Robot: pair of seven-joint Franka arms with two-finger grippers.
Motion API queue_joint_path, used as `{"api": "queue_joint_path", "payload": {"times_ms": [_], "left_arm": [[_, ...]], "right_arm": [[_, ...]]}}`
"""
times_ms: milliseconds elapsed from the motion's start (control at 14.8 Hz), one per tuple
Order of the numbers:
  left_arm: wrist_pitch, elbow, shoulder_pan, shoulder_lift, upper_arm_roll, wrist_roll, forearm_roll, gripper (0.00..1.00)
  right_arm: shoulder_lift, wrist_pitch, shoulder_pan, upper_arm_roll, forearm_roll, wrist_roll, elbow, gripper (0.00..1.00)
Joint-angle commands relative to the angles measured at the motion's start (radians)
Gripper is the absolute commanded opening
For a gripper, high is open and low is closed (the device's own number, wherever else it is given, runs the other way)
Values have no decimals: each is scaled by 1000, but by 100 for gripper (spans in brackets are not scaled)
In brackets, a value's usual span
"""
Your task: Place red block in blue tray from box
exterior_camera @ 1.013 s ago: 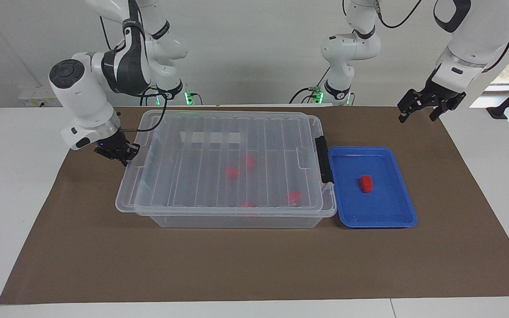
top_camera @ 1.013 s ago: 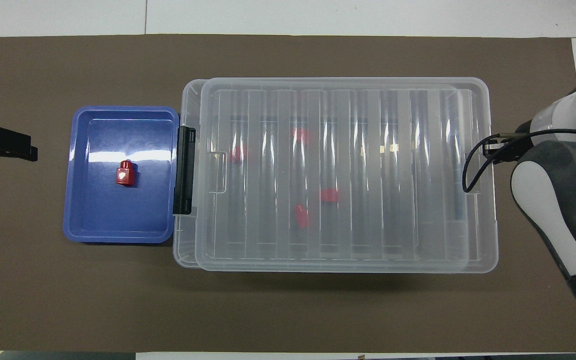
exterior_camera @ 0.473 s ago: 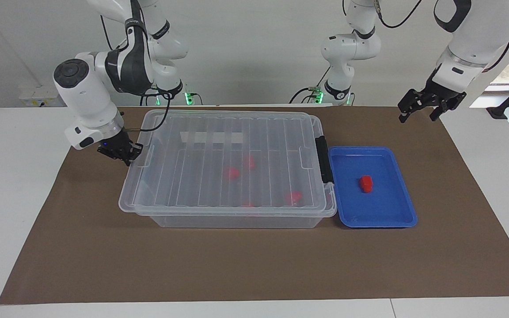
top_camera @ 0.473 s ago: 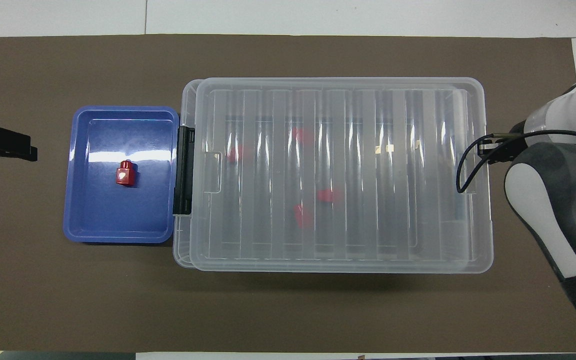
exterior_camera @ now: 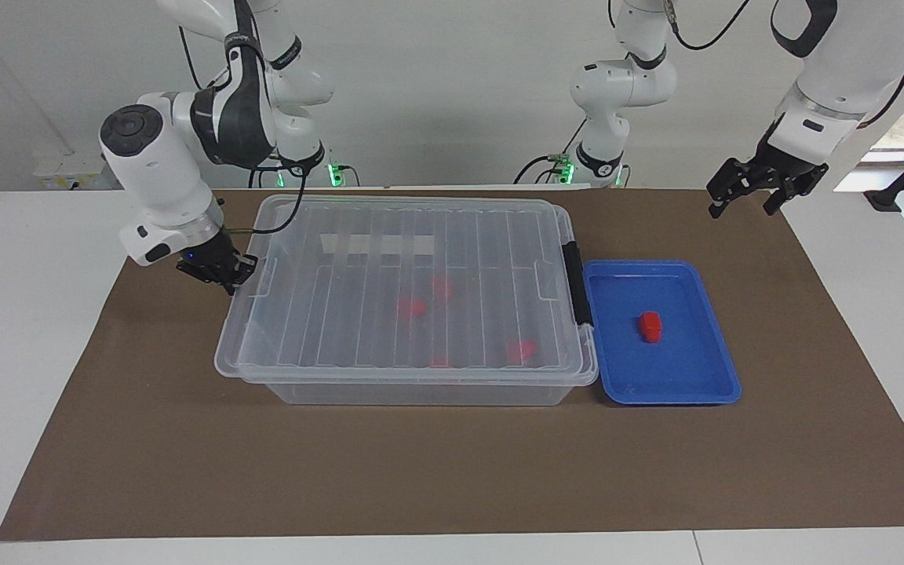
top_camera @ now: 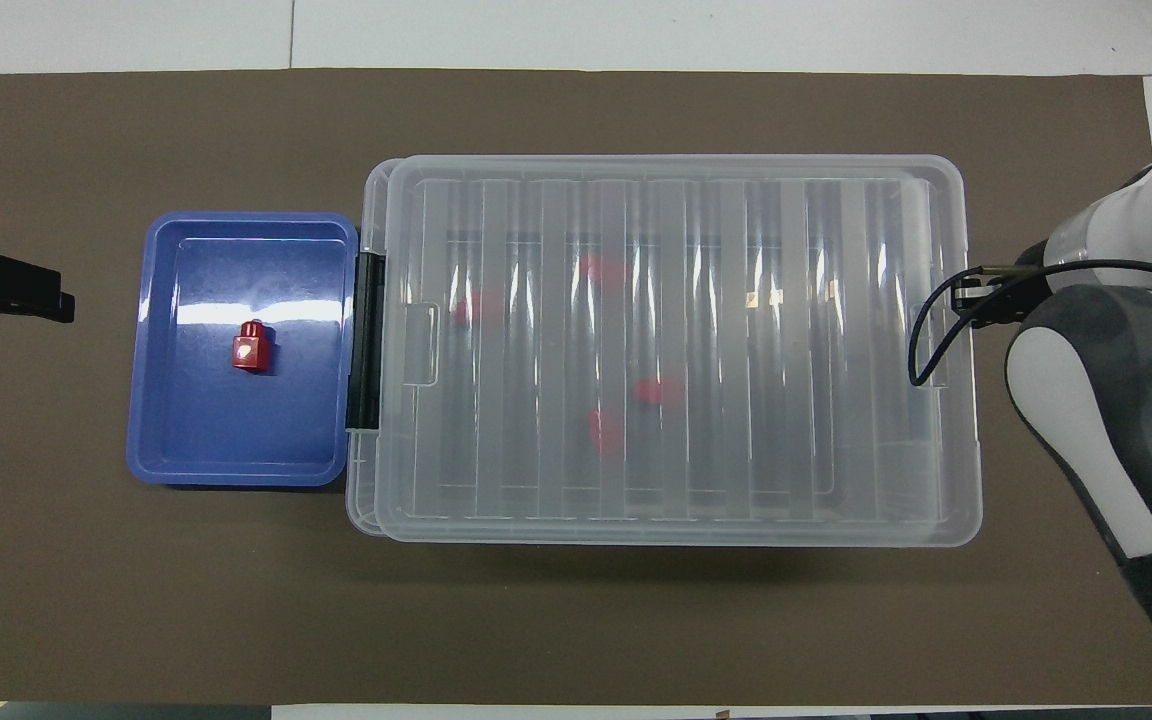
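A red block (exterior_camera: 650, 326) (top_camera: 251, 348) lies inside the blue tray (exterior_camera: 660, 267) (top_camera: 236, 440). The tray sits against the latch end of the clear box (exterior_camera: 421, 392) (top_camera: 366, 520). Several more red blocks (exterior_camera: 411, 307) (top_camera: 658, 390) show blurred through the ribbed lid (exterior_camera: 389, 259) (top_camera: 676, 250). My right gripper (exterior_camera: 228, 281) (top_camera: 971, 298) is shut on the lid's edge at the right arm's end of the box. My left gripper (exterior_camera: 741, 205) (top_camera: 61, 298) hangs open above the mat at the left arm's end, apart from the tray.
A brown mat (exterior_camera: 452, 471) covers the table under the box and tray. A black latch handle (exterior_camera: 575, 282) (top_camera: 368, 340) sits on the box's end next to the tray. White tabletop borders the mat.
The right gripper has moved toward the tray, and the lid has slid with it to sit more squarely over the box. The left arm, tray and block have not moved.
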Motion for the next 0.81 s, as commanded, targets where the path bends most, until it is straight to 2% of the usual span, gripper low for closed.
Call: {"api": "queue_joint_path", "payload": {"times_ms": [0, 68, 135, 203, 338, 540, 743], "left_arm": [[-9, -14, 9, -19, -2, 2, -3, 100], [-9, -12, 9, -19, -2, 2, -3, 100], [-9, -12, 7, -19, -3, 2, -3, 100], [-9, -14, 7, -19, -2, 2, -3, 100], [-9, -14, 7, -19, -3, 2, -3, 100], [-9, -12, 7, -19, -3, 2, -3, 100], [-9, -12, 7, -19, -3, 2, -3, 100]], "right_arm": [[-4, -133, -9, 2, 8, 2, 102, 3], [-13, -171, -12, 0, 5, 0, 123, 33], [-33, -197, -15, -1, 2, -1, 130, 92], [-65, -214, -17, -6, 2, -3, 133, 100], [-93, -295, -15, -9, -3, -1, 186, 100], [-76, -453, -24, -9, -6, -3, 330, 100], [-83, -475, -32, -7, -5, 0, 326, 100]]}}
